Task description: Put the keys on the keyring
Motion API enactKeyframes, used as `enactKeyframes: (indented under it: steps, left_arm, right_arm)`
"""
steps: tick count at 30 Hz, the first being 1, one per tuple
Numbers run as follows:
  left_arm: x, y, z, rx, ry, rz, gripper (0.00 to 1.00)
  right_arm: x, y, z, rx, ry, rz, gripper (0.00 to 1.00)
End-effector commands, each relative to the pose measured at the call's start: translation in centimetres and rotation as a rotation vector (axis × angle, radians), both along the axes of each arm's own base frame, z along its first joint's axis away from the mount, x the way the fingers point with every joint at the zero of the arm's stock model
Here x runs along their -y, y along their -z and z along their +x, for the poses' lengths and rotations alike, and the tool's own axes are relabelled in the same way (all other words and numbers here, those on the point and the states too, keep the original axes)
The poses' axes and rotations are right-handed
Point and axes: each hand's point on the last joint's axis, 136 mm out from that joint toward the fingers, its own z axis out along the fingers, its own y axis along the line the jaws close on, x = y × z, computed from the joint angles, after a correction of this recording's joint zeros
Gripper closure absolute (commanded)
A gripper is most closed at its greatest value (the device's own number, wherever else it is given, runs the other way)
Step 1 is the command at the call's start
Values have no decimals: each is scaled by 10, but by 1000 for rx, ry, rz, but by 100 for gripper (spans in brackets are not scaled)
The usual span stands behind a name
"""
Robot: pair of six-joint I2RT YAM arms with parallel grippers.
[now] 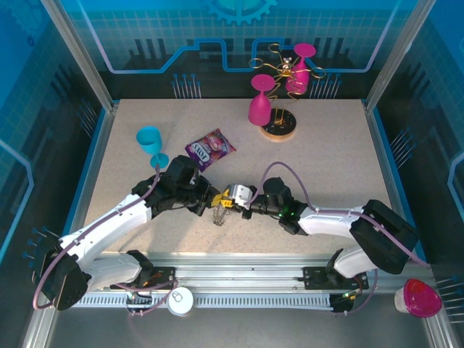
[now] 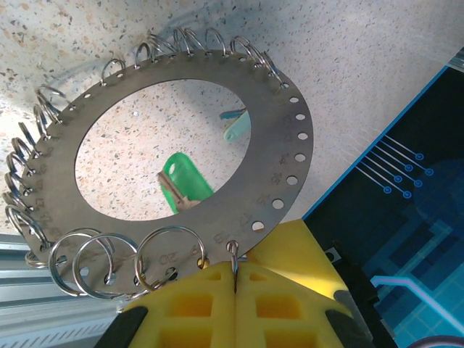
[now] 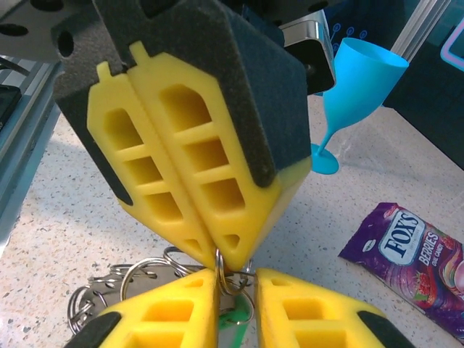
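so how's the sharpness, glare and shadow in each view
left wrist: keyring crisp, glints on its wire loops, soft shadow on the table behind it; right wrist: close yellow jaws sharp, snack packet glossy; top external: even bluish light, the keyring too small to resolve

Left gripper (image 3: 217,254), fingers pressed together, pinches one wire loop (image 3: 227,280) of the keyring (image 3: 109,290). Right gripper (image 3: 235,293) jaws stand apart, straddling that loop. Behind the grippers: snack packet (image 3: 409,254); farther left: upright blue goblet (image 3: 355,80).
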Motion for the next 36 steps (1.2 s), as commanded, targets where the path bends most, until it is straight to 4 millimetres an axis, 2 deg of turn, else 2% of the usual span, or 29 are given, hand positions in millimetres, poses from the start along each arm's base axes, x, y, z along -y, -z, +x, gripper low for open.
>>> enactKeyframes:
  steps: [1,5,8,12,14,16,18,20,22,25,30,36]
  left_arm:
    - [6,-6,-4,-9,17,-55,100]
    - [6,-8,-3,-6,13,-64,100]
    - [6,-10,1,38,6,-82,100]
    - [-12,-21,13,203,-28,-26,54]
    - [-29,-32,20,336,-26,71,41]
    - [-46,-49,29,513,22,207,39]
    - [-57,-75,36,757,150,381,38]
    - [-57,-93,38,952,292,509,38]
    - [-53,-97,35,1120,465,621,39]
    - [-44,-88,23,1318,737,736,42]
    - [-29,-47,-6,1489,1161,772,51]
    - [-11,-22,-25,1593,1388,647,56]
  right_arm:
    - [-11,-22,2,74,-24,55,84]
    - [-11,-19,4,91,-17,31,100]
    - [-6,-19,8,106,6,21,100]
    - [0,-21,9,90,3,14,100]
    - [3,-21,8,67,-9,6,100]
    - [6,-21,7,41,-26,-6,100]
    - [9,-20,4,5,-49,-20,100]
    - [11,-21,2,-35,-70,-28,100]
    - [13,-23,2,-62,-77,-30,100]
    - [15,-22,1,-104,-97,-48,100]
    - [19,-20,-2,-166,-132,-73,100]
    - [20,-18,-6,-204,-168,-111,100]
